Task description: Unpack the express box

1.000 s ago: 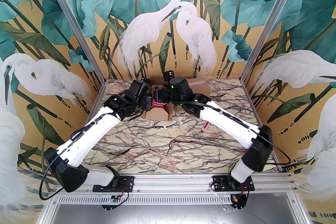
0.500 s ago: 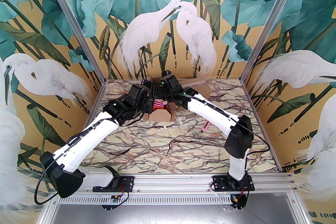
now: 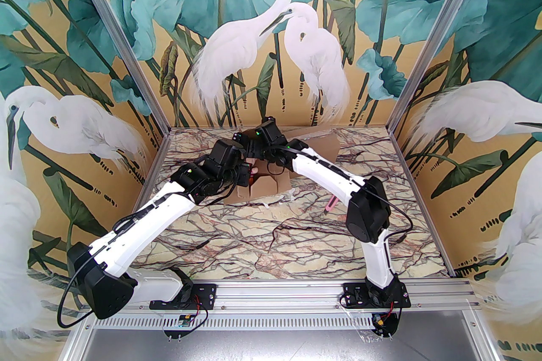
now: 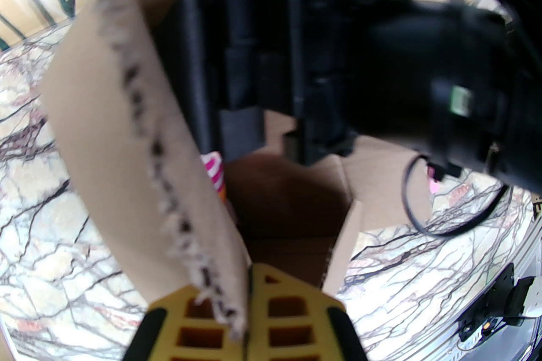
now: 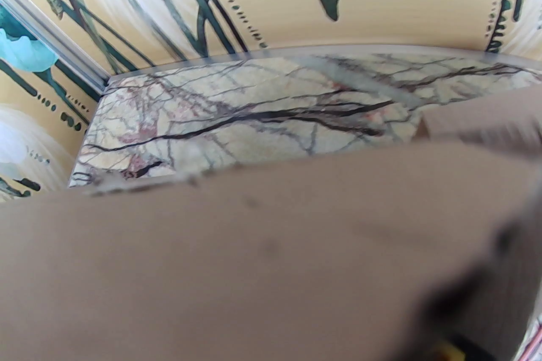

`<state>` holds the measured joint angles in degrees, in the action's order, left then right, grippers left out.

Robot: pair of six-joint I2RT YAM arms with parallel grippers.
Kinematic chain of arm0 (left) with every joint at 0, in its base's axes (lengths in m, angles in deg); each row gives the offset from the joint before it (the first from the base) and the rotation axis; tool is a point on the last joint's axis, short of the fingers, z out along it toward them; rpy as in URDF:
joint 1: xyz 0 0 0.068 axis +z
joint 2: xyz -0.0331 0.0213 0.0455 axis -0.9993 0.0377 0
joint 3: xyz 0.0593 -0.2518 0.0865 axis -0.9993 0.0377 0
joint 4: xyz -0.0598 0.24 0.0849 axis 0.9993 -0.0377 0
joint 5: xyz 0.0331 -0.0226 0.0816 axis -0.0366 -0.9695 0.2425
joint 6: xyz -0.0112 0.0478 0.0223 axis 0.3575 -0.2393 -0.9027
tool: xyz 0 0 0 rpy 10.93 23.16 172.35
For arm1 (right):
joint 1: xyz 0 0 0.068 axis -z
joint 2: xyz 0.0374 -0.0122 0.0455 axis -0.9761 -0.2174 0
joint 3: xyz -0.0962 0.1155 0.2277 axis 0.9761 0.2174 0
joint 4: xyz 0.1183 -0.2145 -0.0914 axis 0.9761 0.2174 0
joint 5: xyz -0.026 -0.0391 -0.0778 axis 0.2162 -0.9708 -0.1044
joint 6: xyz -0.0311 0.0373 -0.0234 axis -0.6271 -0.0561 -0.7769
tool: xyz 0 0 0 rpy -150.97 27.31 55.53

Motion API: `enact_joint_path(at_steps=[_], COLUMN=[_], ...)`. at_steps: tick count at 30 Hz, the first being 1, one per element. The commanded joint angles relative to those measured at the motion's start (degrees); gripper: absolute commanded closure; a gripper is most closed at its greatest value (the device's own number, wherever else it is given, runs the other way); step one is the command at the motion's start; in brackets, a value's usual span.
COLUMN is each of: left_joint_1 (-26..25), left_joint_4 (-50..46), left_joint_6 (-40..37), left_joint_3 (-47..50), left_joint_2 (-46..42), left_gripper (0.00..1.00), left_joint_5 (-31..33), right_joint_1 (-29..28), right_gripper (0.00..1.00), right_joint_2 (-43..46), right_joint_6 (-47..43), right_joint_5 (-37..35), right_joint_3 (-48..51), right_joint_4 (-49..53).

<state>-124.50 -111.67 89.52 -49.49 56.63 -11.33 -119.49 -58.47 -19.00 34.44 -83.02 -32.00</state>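
Note:
The brown express box point(image 3: 271, 183) stands open at the back middle of the marble table. My left gripper point(image 3: 247, 177) is at its left side, and in the left wrist view this gripper point(image 4: 249, 283) is shut on a torn-edged cardboard flap point(image 4: 127, 147). My right gripper point(image 3: 255, 154) reaches down into the box from the right. In the left wrist view its black fingers point(image 4: 237, 126) stand apart over the box floor point(image 4: 288, 198) with nothing between them. A pink-and-white striped item point(image 4: 213, 169) lies inside against the left wall. Blurred cardboard point(image 5: 254, 249) covers the lower right wrist view.
A pink pen-like stick point(image 3: 330, 205) lies on the table right of the box, under the right forearm. A wide flap point(image 3: 326, 143) lies spread at the back right. The painted walls stand close behind the box.
The right arm has folded its elbow up and moved its gripper left, toward the box's left side. The box has turned and slid a little to the front right. The striped item is now mostly hidden.

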Motion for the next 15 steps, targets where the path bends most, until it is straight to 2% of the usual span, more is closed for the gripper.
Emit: enact_joint_path(at_steps=[1, 6, 12, 15], left_joint_1=[-1.00, -0.35, 2.18, 3.32], left_joint_4=[6.62, 6.71, 7.15, 6.45], left_joint_6=[-6.25, -9.77, -9.55, -9.78], left_joint_3=[1.19, 3.40, 5.43, 5.27], left_joint_2=[-3.34, -5.35, -6.52, -6.86], left_gripper=[1.00, 1.00, 1.00, 1.00], left_joint_5=[-3.56, -7.37, -13.74, -16.05], right_joint_1=[0.55, 1.28, 1.71, 1.78], right_gripper=[0.25, 0.27, 0.41, 0.42], right_joint_2=[0.47, 7.28, 13.71, 16.44], right_joint_6=[-0.95, -6.48, -15.35, -22.44], right_joint_5=[8.46, 11.89, 12.79, 14.93], right_joint_3=[4.55, 15.25, 20.18, 21.88], right_joint_4=[-2.77, -7.98, -7.54, -7.89])
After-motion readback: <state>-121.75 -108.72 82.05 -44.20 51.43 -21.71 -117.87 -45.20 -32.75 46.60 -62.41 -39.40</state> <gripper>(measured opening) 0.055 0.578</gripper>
